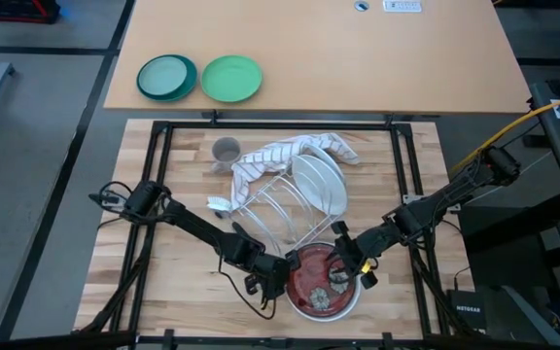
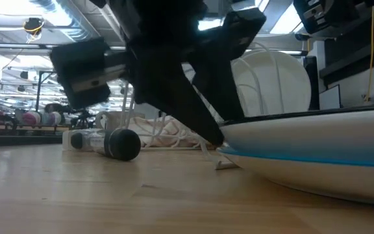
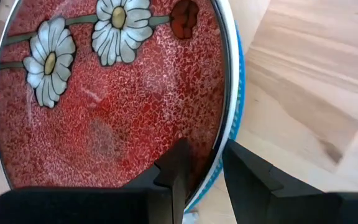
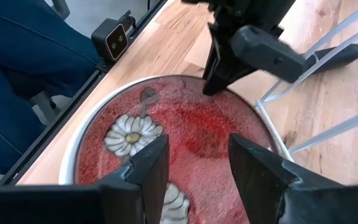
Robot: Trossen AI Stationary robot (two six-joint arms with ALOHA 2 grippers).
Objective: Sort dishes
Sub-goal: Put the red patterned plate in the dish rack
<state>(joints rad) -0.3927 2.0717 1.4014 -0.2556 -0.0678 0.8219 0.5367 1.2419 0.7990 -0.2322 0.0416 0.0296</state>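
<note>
High view shows the red-flowered plate (image 1: 314, 277) lying face up on top of a stack at the near edge of the wooden worktop (image 1: 178, 262), with a white plate (image 1: 343, 303) rim showing round it. Left wrist view gives its look: a glossy, speckled red face with white daisies, a thin pale rim, and a light blue plate (image 3: 234, 106) edge just beneath.

Left claw (image 3: 202, 171) has its fingers slightly spread astride the plate's rim, one finger over the red face and the other outside the edge; whether they press it I cannot tell. Right claw (image 4: 197, 165) hovers over the same plate from the opposite side, its fingers partly open.

Behind the stack stands a wire dish rack (image 1: 275, 209) with another white plate (image 1: 319, 183) upright in it. A striped cloth (image 1: 290, 154) lies crumpled against the rack, and a small grey cup (image 1: 226, 151) sits beside the cloth.
</note>
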